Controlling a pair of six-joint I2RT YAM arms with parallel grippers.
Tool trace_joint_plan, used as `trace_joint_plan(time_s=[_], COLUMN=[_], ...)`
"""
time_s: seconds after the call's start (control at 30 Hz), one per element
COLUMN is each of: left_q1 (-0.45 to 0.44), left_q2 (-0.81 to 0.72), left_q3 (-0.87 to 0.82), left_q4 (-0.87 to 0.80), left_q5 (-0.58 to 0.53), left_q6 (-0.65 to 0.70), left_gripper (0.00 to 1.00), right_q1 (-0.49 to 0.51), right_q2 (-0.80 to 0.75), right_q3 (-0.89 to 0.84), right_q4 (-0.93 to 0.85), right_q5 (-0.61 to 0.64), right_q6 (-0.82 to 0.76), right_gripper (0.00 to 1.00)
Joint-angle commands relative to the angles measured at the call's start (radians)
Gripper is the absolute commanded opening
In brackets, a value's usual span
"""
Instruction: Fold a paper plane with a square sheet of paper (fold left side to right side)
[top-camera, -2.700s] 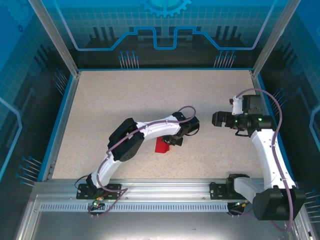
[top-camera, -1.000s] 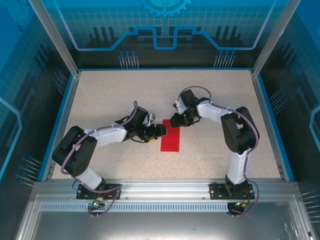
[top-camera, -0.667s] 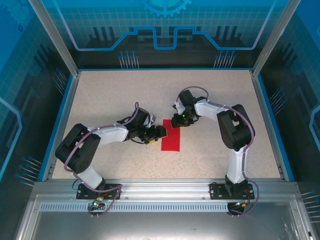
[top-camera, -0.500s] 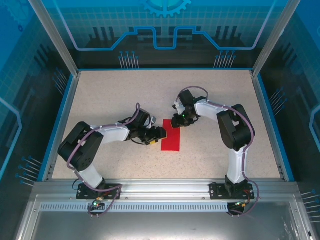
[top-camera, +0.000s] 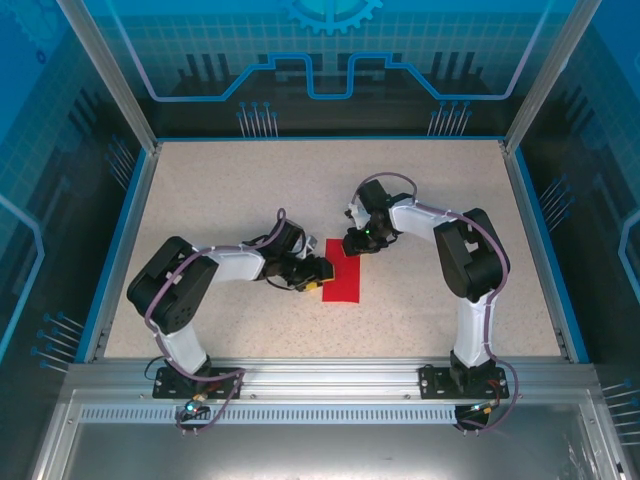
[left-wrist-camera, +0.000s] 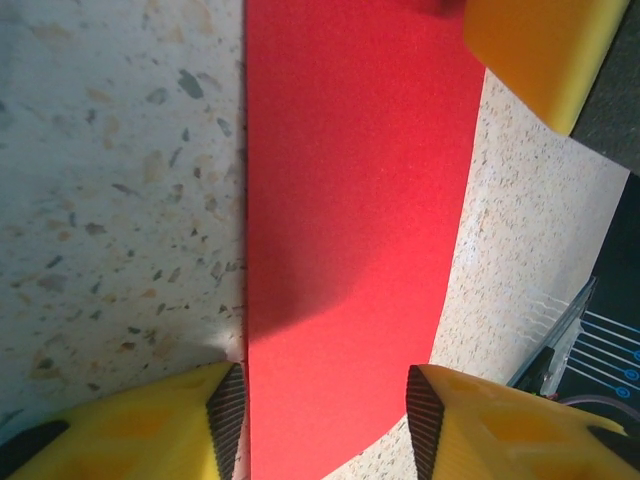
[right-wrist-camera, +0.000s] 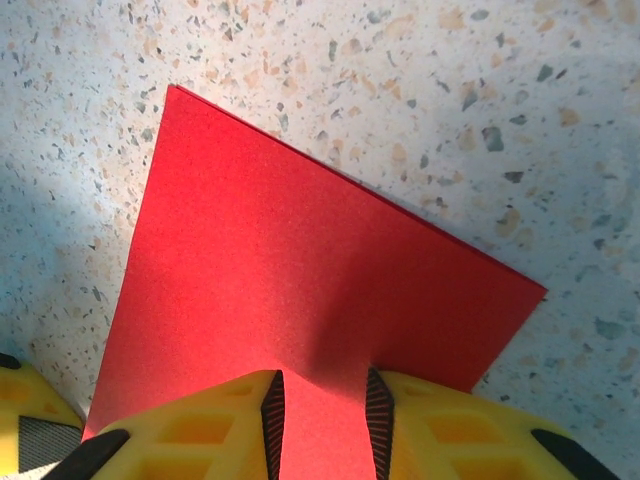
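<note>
The square sheet of paper (top-camera: 342, 277) lies on the table as a narrow red rectangle (left-wrist-camera: 350, 200), folded flat (right-wrist-camera: 300, 270). No paper plane is in view. My left gripper (top-camera: 318, 276) is at the sheet's left edge, and in the left wrist view it (left-wrist-camera: 325, 425) stands open with the strip lying between its pads. My right gripper (top-camera: 352, 246) is at the sheet's far end. In the right wrist view it (right-wrist-camera: 325, 420) is partly open over the red paper. One right finger (left-wrist-camera: 530, 50) shows at the top of the left wrist view.
The speckled tabletop (top-camera: 220, 200) is bounded by a blue rim (top-camera: 120, 250) and glass walls. Both arms bend inward over the middle of the table, and the metal base rail (top-camera: 320, 385) runs along the near edge.
My left gripper has slid a little nearer along the sheet's left edge, and its jaws have opened wider. The right gripper has come over and down to the far end and its jaws have closed a lot.
</note>
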Motion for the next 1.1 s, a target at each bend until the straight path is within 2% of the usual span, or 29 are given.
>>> trace_joint_plan(time_s=[0.0, 0.37, 0.5, 0.6, 0.7, 0.87, 1.07], left_q1=[-0.008, -0.008, -0.011, -0.019, -0.027, -0.04, -0.045], left_q2=[0.02, -0.012, -0.03, -0.038, -0.043, -0.056, -0.082], left_q3=[0.021, 0.021, 0.016, 0.013, 0.003, -0.016, -0.005], left_q4=[0.017, -0.005, -0.012, -0.028, -0.019, 0.02, 0.015], left_q5=[0.029, 0.015, 0.012, 0.004, 0.003, 0.009, 0.024], left_q6=[-0.005, -0.004, -0.014, -0.012, -0.032, -0.123, -0.17], left_gripper=[0.46, 0.24, 0.16, 0.11, 0.05, 0.0, 0.0], right_q1=[0.015, 0.016, 0.015, 0.013, 0.013, 0.034, 0.169], right_q2=[0.031, 0.023, -0.014, -0.073, -0.159, -0.382, -0.687], right_q3=[-0.023, -0.023, -0.032, -0.054, -0.108, -0.3, -0.613], right_q4=[-0.018, -0.007, 0.025, 0.066, 0.113, 0.209, 0.323], right_q5=[-0.016, -0.02, -0.032, -0.036, -0.021, -0.003, 0.083], right_q6=[-0.015, -0.016, -0.025, -0.04, -0.057, -0.118, -0.156], right_gripper=[0.31, 0.32, 0.37, 0.47, 0.53, 0.59, 0.68])
